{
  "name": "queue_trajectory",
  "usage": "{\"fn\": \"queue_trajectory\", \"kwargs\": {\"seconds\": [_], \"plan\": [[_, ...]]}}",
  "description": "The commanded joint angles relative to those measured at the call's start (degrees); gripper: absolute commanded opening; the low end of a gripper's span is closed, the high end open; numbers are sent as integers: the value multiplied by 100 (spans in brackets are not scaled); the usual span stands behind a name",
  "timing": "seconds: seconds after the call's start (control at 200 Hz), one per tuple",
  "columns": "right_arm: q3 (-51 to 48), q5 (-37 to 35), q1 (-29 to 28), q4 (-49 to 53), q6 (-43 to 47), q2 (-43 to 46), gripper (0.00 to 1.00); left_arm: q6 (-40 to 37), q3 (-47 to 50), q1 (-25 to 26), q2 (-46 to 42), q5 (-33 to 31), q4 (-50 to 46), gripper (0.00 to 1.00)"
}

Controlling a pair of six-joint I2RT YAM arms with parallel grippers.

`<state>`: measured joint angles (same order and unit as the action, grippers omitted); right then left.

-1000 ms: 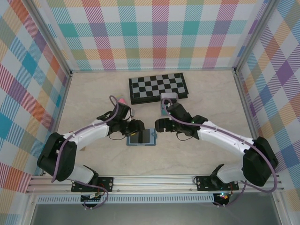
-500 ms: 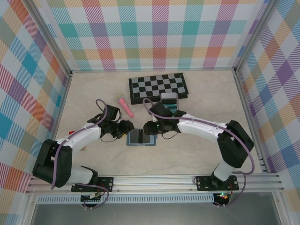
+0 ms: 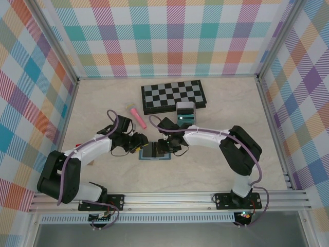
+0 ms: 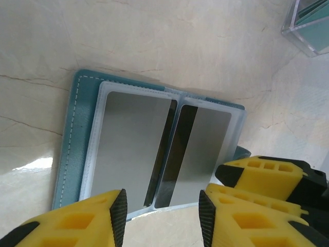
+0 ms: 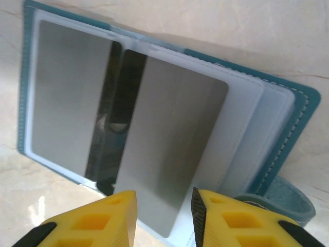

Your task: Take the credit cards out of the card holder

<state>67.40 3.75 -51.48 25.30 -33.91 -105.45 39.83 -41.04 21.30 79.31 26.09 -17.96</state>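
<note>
The card holder [image 3: 155, 151] was laid open on the worktop [image 3: 205, 170] between the left end effector [image 4: 162, 218] and right end effector [image 5: 163, 218], both with fingers apart and nothing clamped. 2 credit cards [image 5: 169, 139] were seen sleeved inside. 1 card edge was best pinched while the holder was pinned flat.

The top external camera looks steeply down from above and behind the arm bases and takes in the whole table [image 3: 226, 108] up to its far wall. Both wrist cameras hang close over the open card holder [image 3: 154, 152] at mid-table. The left wrist camera looks rightward past the left gripper [image 4: 159, 206]. The right wrist camera looks leftward past the right gripper [image 5: 163, 206] and sits nearer. All three views share the holder.
</note>
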Motion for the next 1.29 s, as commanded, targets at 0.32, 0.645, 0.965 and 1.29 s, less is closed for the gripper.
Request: {"fn": "queue_trajectory", "kwargs": {"seconds": [0.32, 0.645, 0.965, 1.29], "plan": [[191, -269, 20, 320, -97, -404, 30, -17, -252, 328, 551, 376, 401, 32], [52, -160, 112, 259, -154, -565, 29, -112, -249, 417, 1037, 437, 689, 30], [-60, -131, 218, 236, -138, -534, 29, -106, -152, 436, 1089, 679, 1082, 24], [-77, -94, 244, 199, -123, -529, 29, -222, -193, 436, 1282, 591, 959, 25]]}}
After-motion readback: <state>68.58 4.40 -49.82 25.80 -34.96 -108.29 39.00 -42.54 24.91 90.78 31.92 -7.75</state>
